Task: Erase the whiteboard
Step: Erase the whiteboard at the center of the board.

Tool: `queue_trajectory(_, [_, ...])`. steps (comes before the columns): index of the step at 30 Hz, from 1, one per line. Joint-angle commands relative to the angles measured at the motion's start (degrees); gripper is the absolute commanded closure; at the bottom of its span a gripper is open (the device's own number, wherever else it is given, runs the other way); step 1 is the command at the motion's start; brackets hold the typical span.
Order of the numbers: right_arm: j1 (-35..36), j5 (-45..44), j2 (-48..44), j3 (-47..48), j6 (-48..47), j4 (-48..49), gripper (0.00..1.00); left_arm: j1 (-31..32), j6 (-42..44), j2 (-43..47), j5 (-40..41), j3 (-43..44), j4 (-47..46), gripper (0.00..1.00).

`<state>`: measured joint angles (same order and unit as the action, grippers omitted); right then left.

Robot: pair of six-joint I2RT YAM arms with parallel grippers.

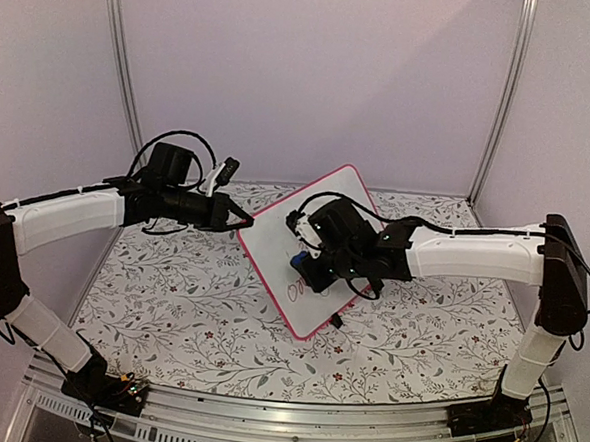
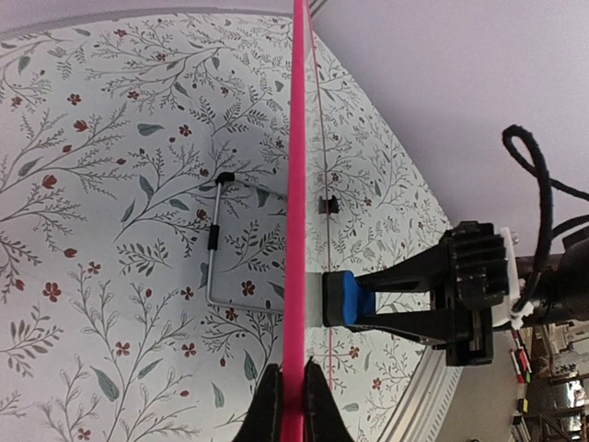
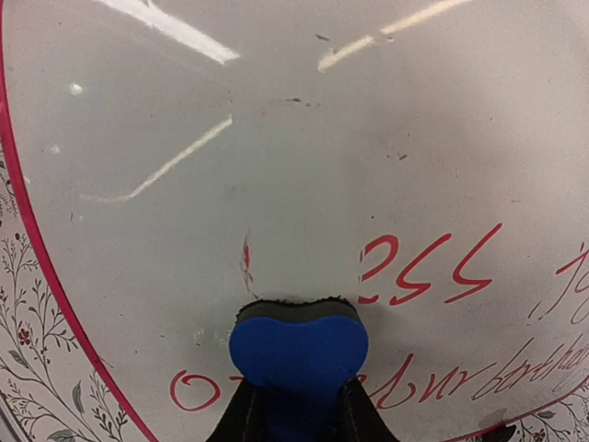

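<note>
Pinching the pink-framed whiteboard edge-on, my left gripper has its jaws closed on the rim. My right gripper clamps the blue eraser, which is pressed flat against the board's face just ahead of the jaws, with red writing beside it on the right.

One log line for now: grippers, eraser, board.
left gripper shut on whiteboard frame | right gripper shut on blue eraser | eraser pad against board face | red writing unwiped beside eraser
</note>
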<state>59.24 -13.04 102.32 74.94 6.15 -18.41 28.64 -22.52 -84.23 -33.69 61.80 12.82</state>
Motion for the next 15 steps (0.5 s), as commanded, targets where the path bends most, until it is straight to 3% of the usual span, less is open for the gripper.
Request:
queue_trajectory(1, [-0.5, -1.0, 2.9, 6.1, -2.3, 0.2, 1.00, 0.3, 2.0, 1.1, -0.9, -0.5, -1.3, 1.00])
queue_trajectory(9, [-1.0, -0.8, 5.0, 10.5, -4.5, -0.2, 1.00, 0.3, 2.0, 1.1, -1.4, -0.5, -1.3, 1.00])
queue_trajectory(15, [-1.0, 0.1, 4.2, 6.8, -3.5, -0.2, 1.00, 0.3, 2.0, 1.1, -1.4, -0.5, -1.2, 1.00])
